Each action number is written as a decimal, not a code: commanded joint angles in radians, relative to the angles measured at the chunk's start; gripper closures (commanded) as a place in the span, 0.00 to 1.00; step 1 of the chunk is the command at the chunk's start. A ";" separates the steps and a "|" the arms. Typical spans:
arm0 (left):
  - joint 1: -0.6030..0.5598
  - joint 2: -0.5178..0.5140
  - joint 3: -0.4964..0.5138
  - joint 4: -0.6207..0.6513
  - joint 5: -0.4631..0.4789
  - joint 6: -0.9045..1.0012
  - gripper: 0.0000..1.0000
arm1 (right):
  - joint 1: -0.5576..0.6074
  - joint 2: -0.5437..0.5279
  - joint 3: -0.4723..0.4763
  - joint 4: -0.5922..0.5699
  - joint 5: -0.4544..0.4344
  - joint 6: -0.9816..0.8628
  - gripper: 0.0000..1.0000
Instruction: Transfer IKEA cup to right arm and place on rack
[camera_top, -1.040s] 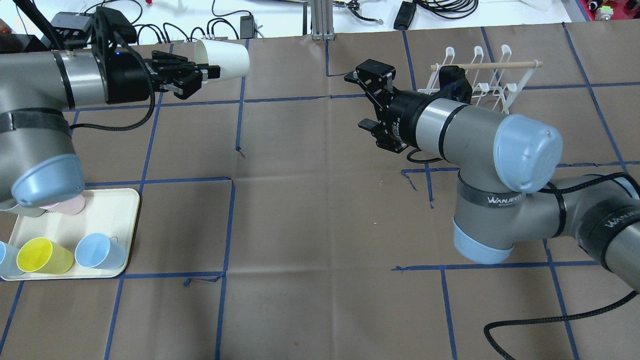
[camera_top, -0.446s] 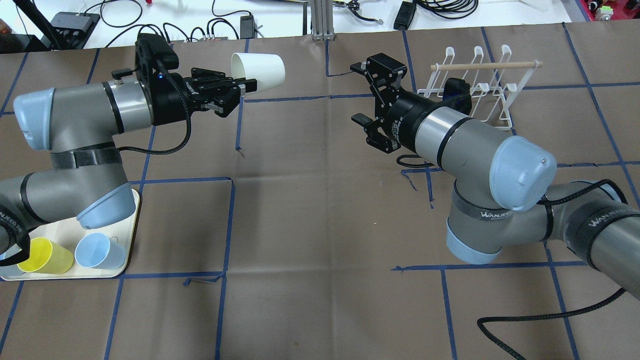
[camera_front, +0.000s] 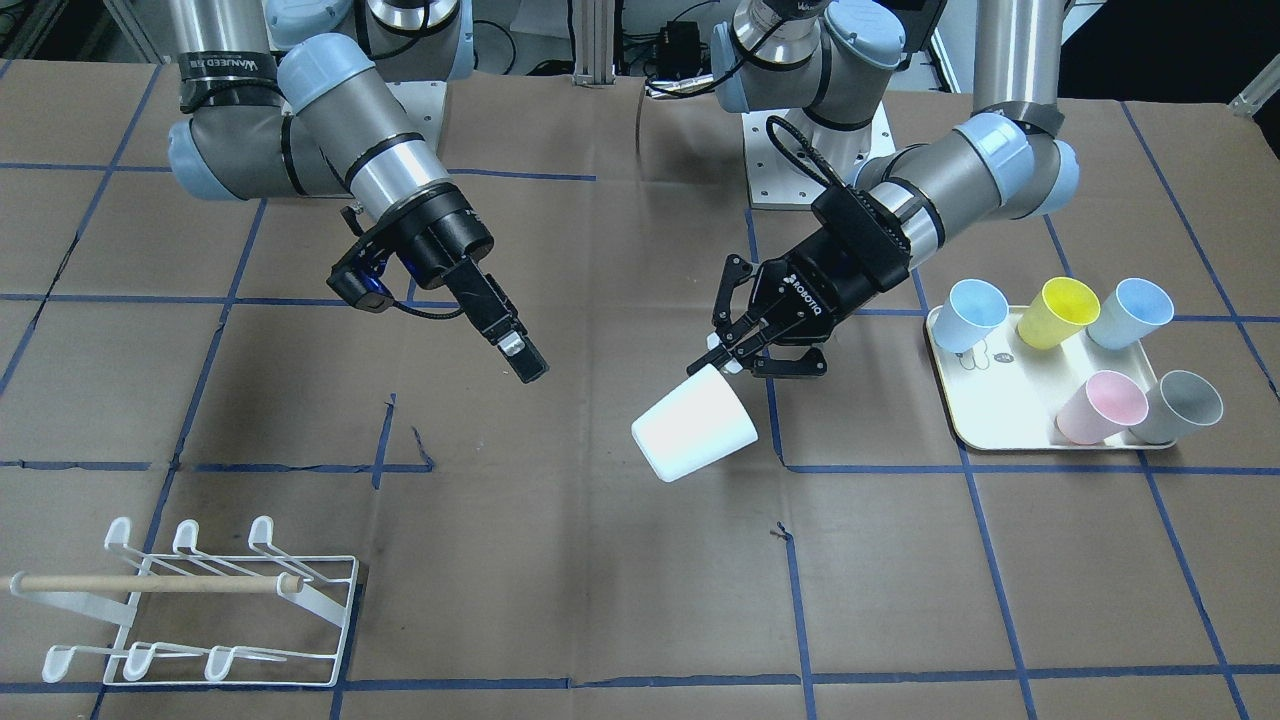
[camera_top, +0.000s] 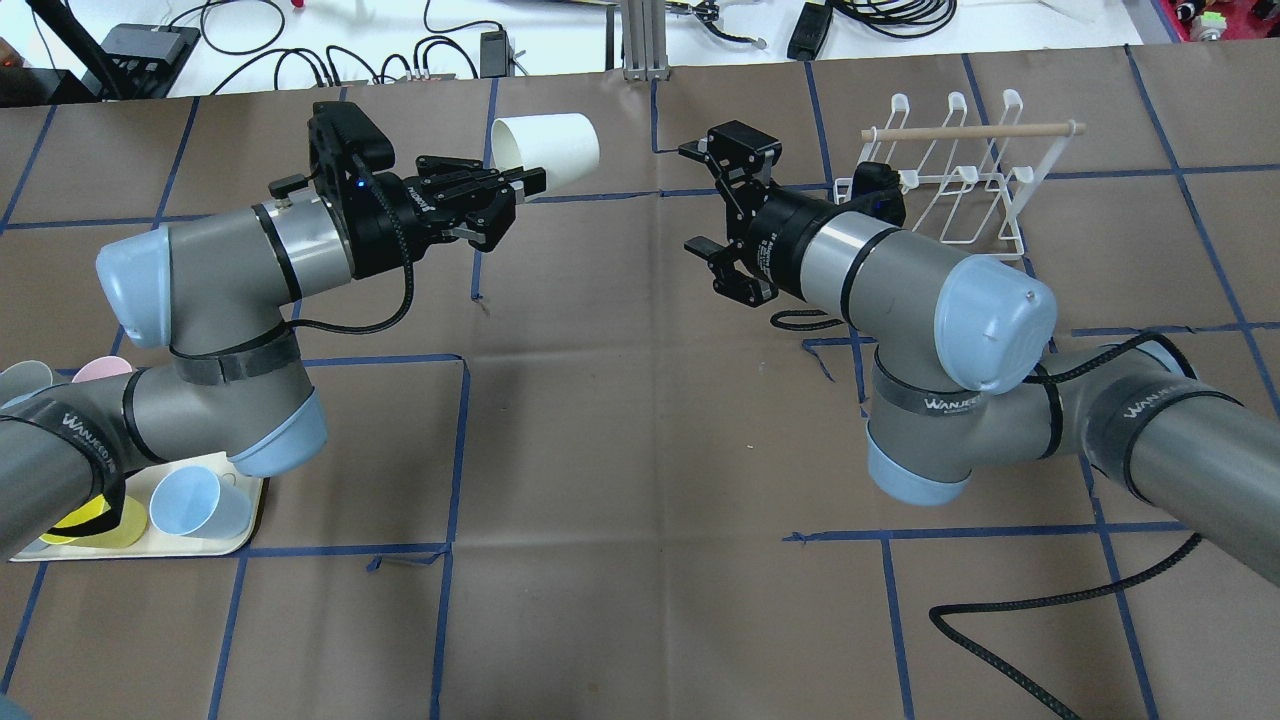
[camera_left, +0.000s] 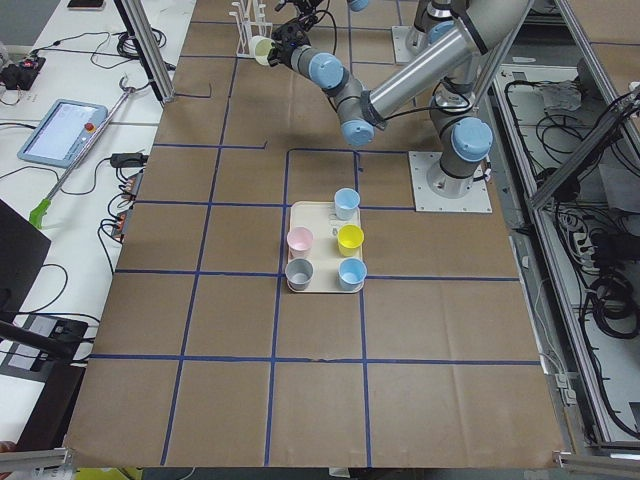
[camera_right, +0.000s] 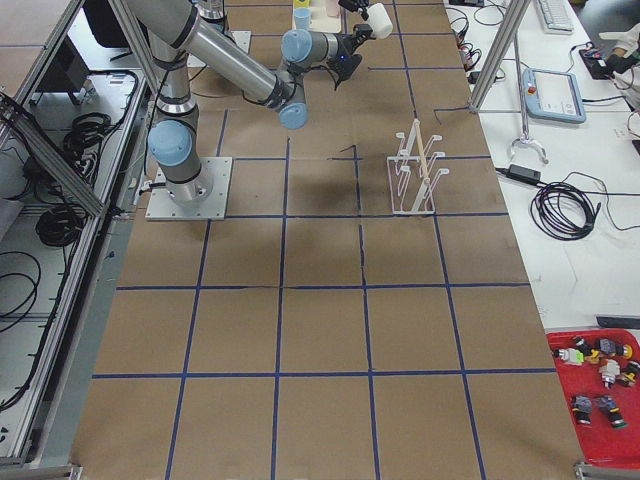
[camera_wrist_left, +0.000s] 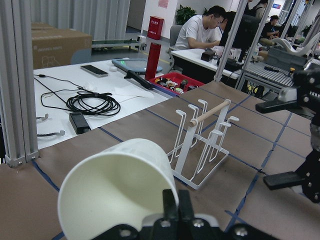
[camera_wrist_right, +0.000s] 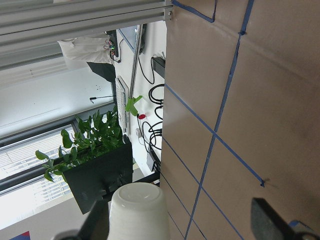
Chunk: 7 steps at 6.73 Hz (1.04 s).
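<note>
The IKEA cup (camera_top: 548, 146) is white and is held sideways in the air, base pointing toward my right arm. My left gripper (camera_top: 522, 180) is shut on its rim. This shows in the front view, with cup (camera_front: 693, 425) and gripper (camera_front: 727, 362), and in the left wrist view (camera_wrist_left: 115, 190). My right gripper (camera_top: 693, 198) is open with long flat fingers, a short gap to the right of the cup and not touching it. The right wrist view shows the cup's base (camera_wrist_right: 137, 210) between its fingers (camera_wrist_right: 270, 220), still some way off. The white wire rack (camera_top: 950, 180) stands beyond my right arm.
A cream tray (camera_front: 1000, 432) holds several cups, blue (camera_front: 975, 312), yellow (camera_front: 1058, 310), pink (camera_front: 1100, 405) and grey (camera_front: 1182, 405). In the overhead view my left arm partly covers the tray (camera_top: 228, 535). The rack (camera_front: 200, 610) has no cup on it. A black cable (camera_top: 1010, 640) trails on the table.
My left arm has carried the white cup to the right, toward the table's middle. My right gripper has shifted slightly left toward it and stays open.
</note>
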 joint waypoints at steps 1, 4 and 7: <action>-0.076 -0.065 -0.004 0.183 0.020 -0.118 1.00 | 0.038 0.068 -0.085 -0.001 0.000 0.003 0.00; -0.093 -0.075 -0.007 0.206 0.020 -0.121 0.99 | 0.061 0.125 -0.143 -0.005 0.000 0.008 0.00; -0.093 -0.073 -0.006 0.208 0.020 -0.138 0.99 | 0.067 0.150 -0.165 -0.001 -0.003 0.008 0.00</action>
